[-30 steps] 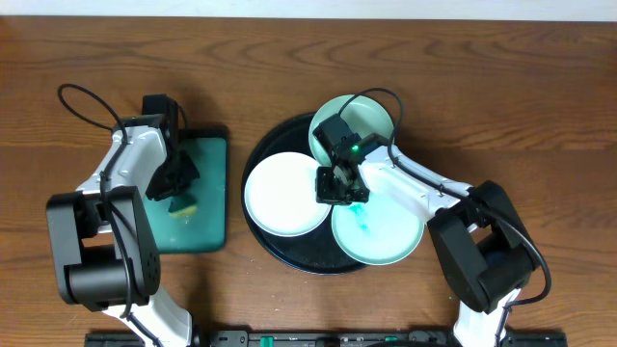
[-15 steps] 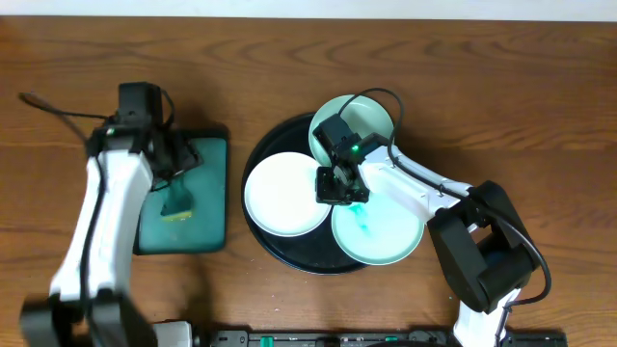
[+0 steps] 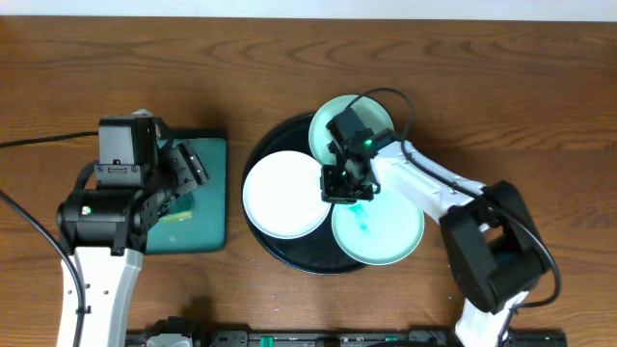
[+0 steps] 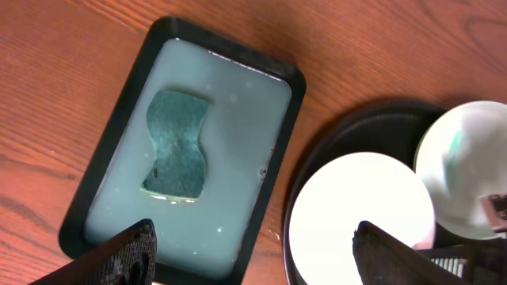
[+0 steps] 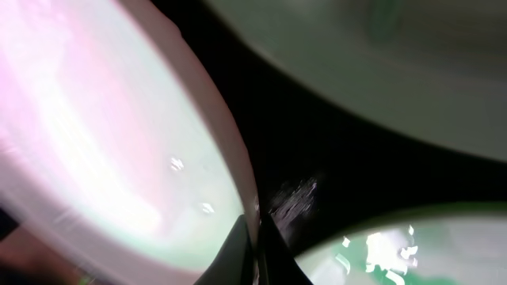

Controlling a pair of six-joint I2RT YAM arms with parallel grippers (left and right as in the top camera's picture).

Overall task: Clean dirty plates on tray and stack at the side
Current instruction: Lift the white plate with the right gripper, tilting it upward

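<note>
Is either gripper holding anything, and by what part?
Left gripper is open, holding nothing. Right gripper is shut at the white plate's rim; whether it grips it cannot be told.

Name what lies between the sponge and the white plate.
Left wrist view: the green tray's black rim, a strip of bare table, then the round black tray's rim.

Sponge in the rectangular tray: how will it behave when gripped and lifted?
The sponge lies in pale liquid, so it is probably soaked: heavier than it looks and likely to drip. Its waisted, scrubby-looking shape suggests soft foam that should squash between the fingers rather than slip. Lying flat, it looks unlikely to roll.
</note>
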